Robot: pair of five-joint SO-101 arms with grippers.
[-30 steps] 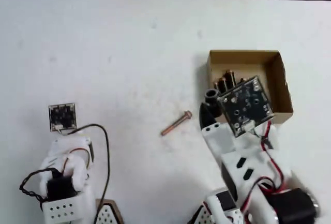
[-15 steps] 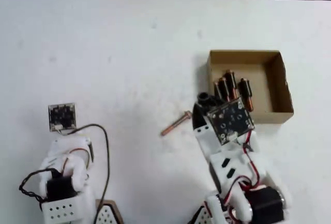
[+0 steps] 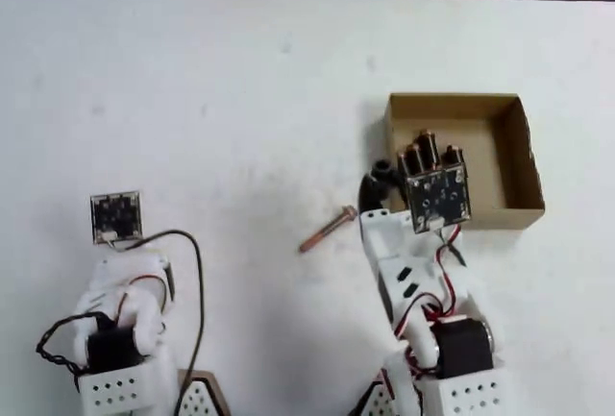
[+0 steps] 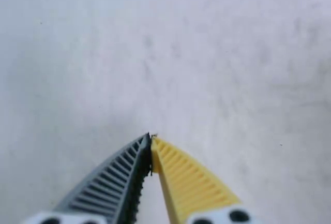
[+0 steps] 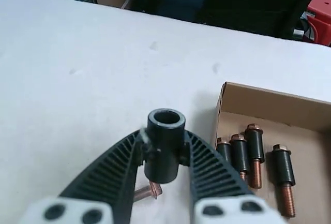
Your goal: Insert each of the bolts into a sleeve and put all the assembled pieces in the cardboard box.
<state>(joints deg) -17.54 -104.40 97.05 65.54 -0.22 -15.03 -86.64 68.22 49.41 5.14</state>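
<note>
The right jaws are squeezing a black sleeve (image 5: 165, 151) upright, just beside the box (image 3: 452, 106). The loose bolt (image 3: 328, 229) is lying on the surface nearby. Being round, the sleeve could be slipping out. The left jaws are sitting closed, empty.

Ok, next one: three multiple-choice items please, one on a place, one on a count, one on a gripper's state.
1. The loose bolt lies: A on the table beside the box; B inside the box; C at the table's far edge.
2. Count of assembled pieces in the box: A two; B four; C six.
3. The right gripper is: A open and empty; B shut on a bolt; C shut on a sleeve.
Answers: 1 A, the high view shows it on bare table beside the box. 2 B, four lie side by side. 3 C, a black sleeve stands clamped in it.
</note>
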